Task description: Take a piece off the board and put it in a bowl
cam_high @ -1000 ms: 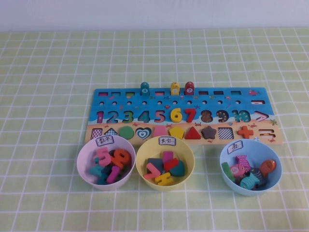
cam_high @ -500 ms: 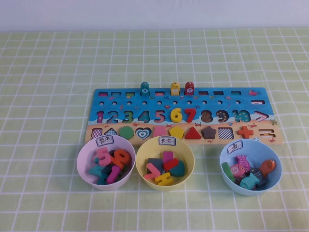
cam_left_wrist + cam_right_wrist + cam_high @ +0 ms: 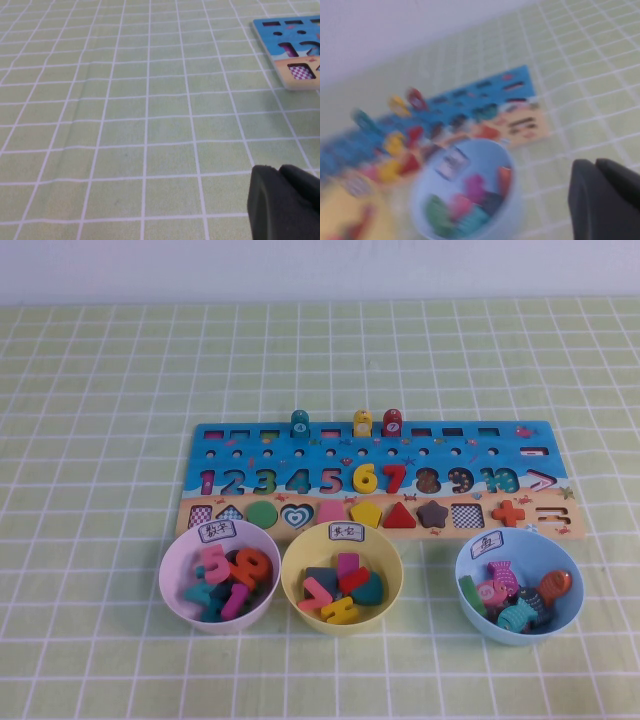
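Piece [image 3: 392, 423]: stands on the board's [image 3: 300, 453] far edge, beside the yellow peg [image 3: 362, 423].
Bowl [image 3: 520, 585]: near the board's right end, on the counter [image 3: 100, 440].
My left pincer [image 3: 287, 200]: over bare counter, opening untellable.
My right pincer [image 3: 607, 197]: near the bowl, opening untellable.

Place: probably a staged robot test table, not a lived-in home.
Cover: green checked cloth [image 3: 100, 390] under the board [image 3: 375, 475].
Backdrop: plain pale wall [image 3: 320, 265] beyond the board.
Props: three labelled sorting bowls just before the board.
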Action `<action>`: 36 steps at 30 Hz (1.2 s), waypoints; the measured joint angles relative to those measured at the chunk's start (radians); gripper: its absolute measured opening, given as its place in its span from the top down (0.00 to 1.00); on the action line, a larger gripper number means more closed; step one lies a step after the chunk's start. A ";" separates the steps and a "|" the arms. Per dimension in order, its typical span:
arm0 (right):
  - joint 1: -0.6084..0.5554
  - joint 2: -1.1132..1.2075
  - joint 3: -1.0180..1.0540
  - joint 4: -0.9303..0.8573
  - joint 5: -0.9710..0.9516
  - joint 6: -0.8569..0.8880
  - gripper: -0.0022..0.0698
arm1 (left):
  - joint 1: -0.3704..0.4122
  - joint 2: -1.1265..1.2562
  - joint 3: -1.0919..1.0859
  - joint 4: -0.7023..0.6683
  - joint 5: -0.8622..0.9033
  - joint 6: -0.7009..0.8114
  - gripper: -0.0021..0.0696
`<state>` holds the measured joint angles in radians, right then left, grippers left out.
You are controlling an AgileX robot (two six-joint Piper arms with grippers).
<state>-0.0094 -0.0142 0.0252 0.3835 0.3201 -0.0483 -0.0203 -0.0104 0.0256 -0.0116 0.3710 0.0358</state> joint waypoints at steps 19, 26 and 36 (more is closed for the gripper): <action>0.000 0.000 0.000 0.922 -0.172 -0.153 0.99 | 0.000 0.000 0.000 0.000 0.000 0.000 0.98; 0.000 0.000 -0.002 0.899 -0.077 -0.390 0.99 | 0.000 0.000 0.000 0.000 0.000 0.000 0.98; 0.000 0.385 -0.350 0.359 0.226 -0.435 0.99 | 0.000 0.000 0.000 0.000 0.000 0.000 0.98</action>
<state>-0.0094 0.3713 -0.3253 0.7422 0.5462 -0.4831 -0.0203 -0.0104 0.0256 -0.0116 0.3710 0.0358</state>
